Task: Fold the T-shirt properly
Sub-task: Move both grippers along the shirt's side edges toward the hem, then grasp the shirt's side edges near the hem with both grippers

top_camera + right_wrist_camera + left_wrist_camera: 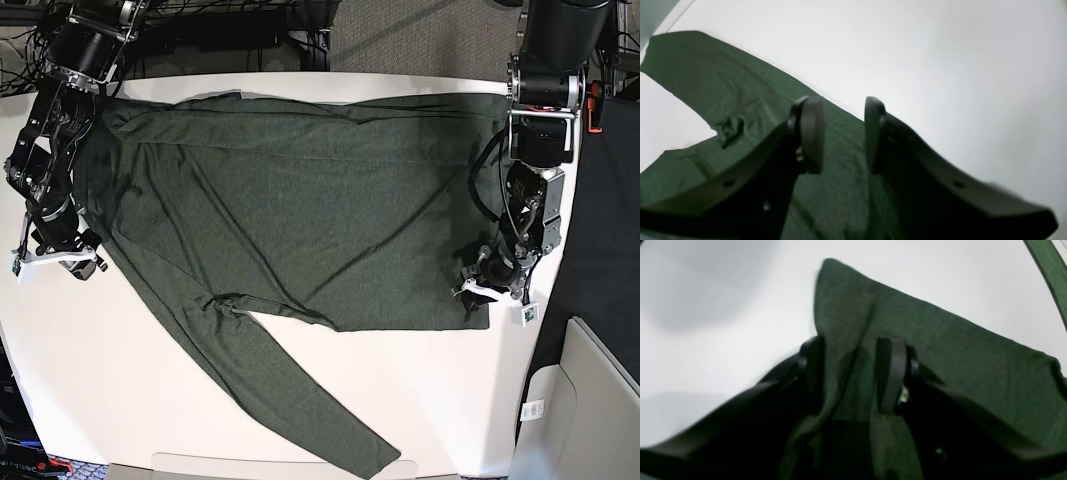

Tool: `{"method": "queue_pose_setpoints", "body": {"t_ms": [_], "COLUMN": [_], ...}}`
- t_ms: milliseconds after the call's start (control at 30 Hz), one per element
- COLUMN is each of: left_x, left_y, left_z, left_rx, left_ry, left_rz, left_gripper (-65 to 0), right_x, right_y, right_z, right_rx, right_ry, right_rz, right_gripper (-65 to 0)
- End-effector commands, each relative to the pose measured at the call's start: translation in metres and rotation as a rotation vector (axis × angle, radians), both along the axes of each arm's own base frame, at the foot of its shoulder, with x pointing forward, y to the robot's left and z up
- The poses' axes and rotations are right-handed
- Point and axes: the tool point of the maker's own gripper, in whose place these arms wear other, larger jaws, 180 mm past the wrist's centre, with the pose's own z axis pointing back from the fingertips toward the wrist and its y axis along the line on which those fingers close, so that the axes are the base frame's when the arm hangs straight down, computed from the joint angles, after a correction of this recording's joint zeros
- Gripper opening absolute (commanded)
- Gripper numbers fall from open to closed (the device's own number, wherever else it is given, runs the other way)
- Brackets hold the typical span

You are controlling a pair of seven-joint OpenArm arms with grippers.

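The T-shirt point(300, 215) lies spread on the white bench point(150, 380), one long sleeve point(300, 395) trailing free. The left fingers point(853, 373) straddle a raised fold at the hem corner, pads apart, cloth between them but not pinched. The right fingers point(843, 133) hover released over the opposite edge, grasping nothing. Best to pinch both edges fully before lifting together. Cables point(200, 25) crowd the bench's far side; nothing blocks the fold.
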Motion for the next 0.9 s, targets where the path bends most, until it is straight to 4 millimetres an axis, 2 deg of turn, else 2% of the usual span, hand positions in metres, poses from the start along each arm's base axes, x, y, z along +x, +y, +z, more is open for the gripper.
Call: {"method": "queue_pose_setpoints", "body": {"t_ms": [0, 133, 300, 400, 500, 600, 700, 867], "left_x": [0.001, -0.007, -0.009, -0.008, -0.009, -0.010, -0.016, -0.022], "left_y": [-0.002, -0.002, 0.000, -0.001, 0.000, -0.009, -0.012, -0.016], "left_z": [0.002, -0.007, -0.008, -0.005, 0.012, 0.028, 0.034, 0.033], "left_rx": [-0.005, -0.005, -0.002, -0.007, 0.013, 0.028, 0.045, 0.050], "left_ry": [0.017, 0.037, 0.041, 0.049, 0.046, 0.013, -0.008, -0.012], "left_rz": [-0.017, -0.017, -0.016, -0.027, -0.068, -0.114, -0.136, -0.149], "left_gripper": [-43.2, -51.5, -64.2, -64.9, -64.9, -64.9, -64.9, -64.9], "right_x": [0.010, 0.010, 0.010, 0.013, 0.019, 0.030, 0.040, 0.071], "right_y": [-0.005, -0.005, -0.006, -0.007, -0.011, -0.014, -0.017, 0.016], "right_z": [0.022, 0.023, 0.022, 0.026, 0.027, 0.029, 0.031, 0.039], "right_rx": [-0.027, -0.027, -0.026, -0.032, -0.028, -0.013, -0.016, -0.226], "right_ry": [-0.066, -0.068, -0.068, -0.080, -0.096, -0.104, -0.098, -0.044], "right_rz": [0.000, 0.000, -0.003, -0.007, -0.022, -0.033, -0.038, 0.078], "right_gripper": [-44.2, -44.2, -44.2, -44.2, -44.2, -44.1, -44.0, -43.9]}}
